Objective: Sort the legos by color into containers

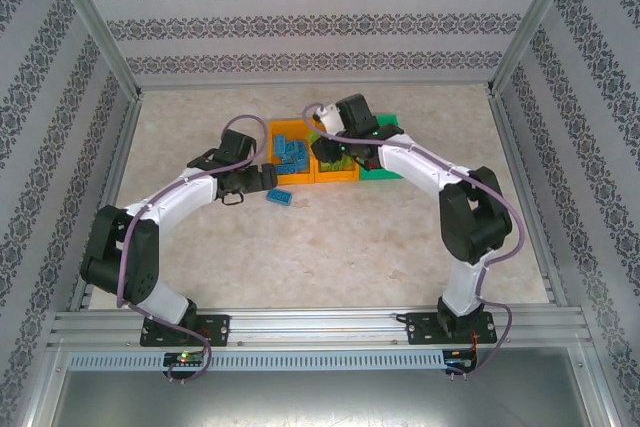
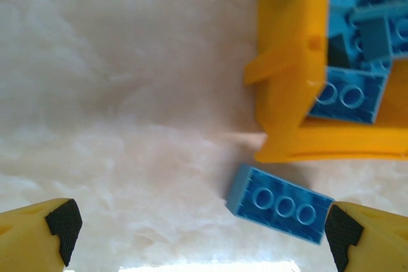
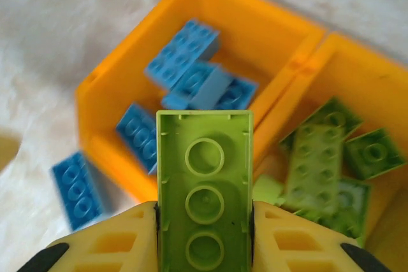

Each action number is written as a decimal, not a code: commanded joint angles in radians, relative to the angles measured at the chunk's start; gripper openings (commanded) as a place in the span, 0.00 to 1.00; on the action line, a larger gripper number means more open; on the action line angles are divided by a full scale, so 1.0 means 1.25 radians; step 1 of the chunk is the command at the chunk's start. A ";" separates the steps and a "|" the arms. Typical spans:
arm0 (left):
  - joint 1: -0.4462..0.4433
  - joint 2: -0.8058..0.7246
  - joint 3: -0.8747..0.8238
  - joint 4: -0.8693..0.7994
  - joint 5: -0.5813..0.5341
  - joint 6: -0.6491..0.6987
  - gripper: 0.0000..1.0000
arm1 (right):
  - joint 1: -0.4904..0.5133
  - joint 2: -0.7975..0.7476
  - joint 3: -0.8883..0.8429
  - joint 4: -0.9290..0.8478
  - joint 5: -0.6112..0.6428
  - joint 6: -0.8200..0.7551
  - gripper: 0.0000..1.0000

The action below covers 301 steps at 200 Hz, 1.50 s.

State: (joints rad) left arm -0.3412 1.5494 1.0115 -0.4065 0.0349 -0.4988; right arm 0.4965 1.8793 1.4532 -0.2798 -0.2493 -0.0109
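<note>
My right gripper (image 3: 204, 237) is shut on a lime green lego (image 3: 204, 183), held underside up above the wall between the two orange containers. The left orange container (image 3: 105, 148) holds several blue legos (image 3: 182, 55). The middle orange container (image 3: 360, 55) holds several lime green legos (image 3: 319, 157). One blue lego (image 2: 280, 203) lies underside up on the table, just outside the left container's corner (image 2: 287, 93). My left gripper (image 2: 203, 230) is open low over the table, its right fingertip (image 2: 341, 237) beside that lego. From above, the gripper (image 1: 262, 178) sits left of the lego (image 1: 279, 196).
The three joined containers (image 1: 292, 179) stand at the back middle of the table; the green one (image 1: 388, 173) is partly covered by my right arm (image 1: 420, 169). Bare marbled tabletop (image 1: 330, 247) stretches in front. Metal frame posts and patterned walls border the table.
</note>
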 commanded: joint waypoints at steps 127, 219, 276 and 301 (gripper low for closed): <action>-0.152 0.165 0.109 -0.050 -0.114 0.072 1.00 | -0.074 0.157 0.135 -0.114 0.096 0.169 0.61; -0.161 0.229 0.088 0.029 -0.110 0.136 1.00 | -0.082 0.089 0.121 -0.090 0.043 0.240 0.76; -0.162 0.252 0.087 0.050 -0.107 0.137 0.87 | -0.099 0.066 0.097 -0.084 0.048 0.249 0.77; -0.161 0.259 0.087 0.059 -0.097 0.127 0.72 | -0.104 0.045 0.079 -0.084 0.047 0.246 0.76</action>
State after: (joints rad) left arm -0.5312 1.8530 1.1225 -0.3645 -0.0864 -0.3416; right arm 0.3782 1.9884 1.5856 -0.3889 -0.1806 0.2863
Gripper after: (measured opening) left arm 0.772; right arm 0.765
